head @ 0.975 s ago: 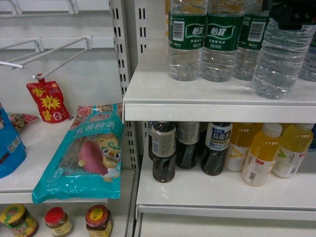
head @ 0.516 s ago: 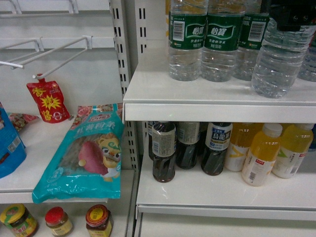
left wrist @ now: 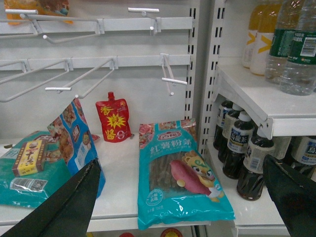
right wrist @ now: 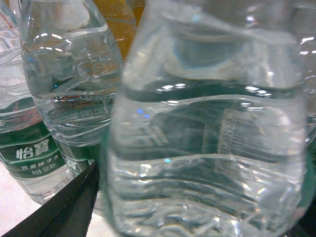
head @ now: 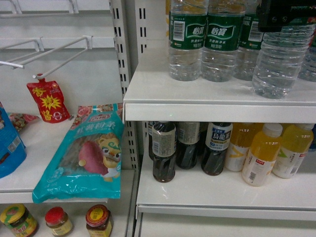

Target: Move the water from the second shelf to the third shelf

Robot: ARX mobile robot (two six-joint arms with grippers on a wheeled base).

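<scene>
1. Since the clear ribbed plastic water bottle with the dark green wrap label (head: 279, 64) is at the front right of the white metal shelf board (head: 197, 101) with the right pincer (head: 286, 15) on its upper part, I judge the step in hand to be the release. The carry is over.
2. Its base sits on or just above that board, near the front edge. Which of the two, I cannot tell.
3. Beneath the board lies a second white shelf (head: 197, 195), probably not the target, though the pictures do not settle the shelf count. It has a bare strip along its front. Behind the strip stand dark tea bottles (head: 213, 148) and yellow juice bottles (head: 261, 153).
4. Other green-labelled water bottles (head: 222, 39) stand just beside and behind this one on the board, so room is tight at the back and left and free only toward the front.
5. Next, the bottle should be left standing on the board while the right pincer backs away from it.
6. Seen from the right wrist, the bottle fills the gap between the black fingers (right wrist: 64, 207), which are spread, so that pincer seems to be letting it go.
7. Well left of the board, the left pincer (left wrist: 181, 163) hangs wide apart, holding nothing.
</scene>
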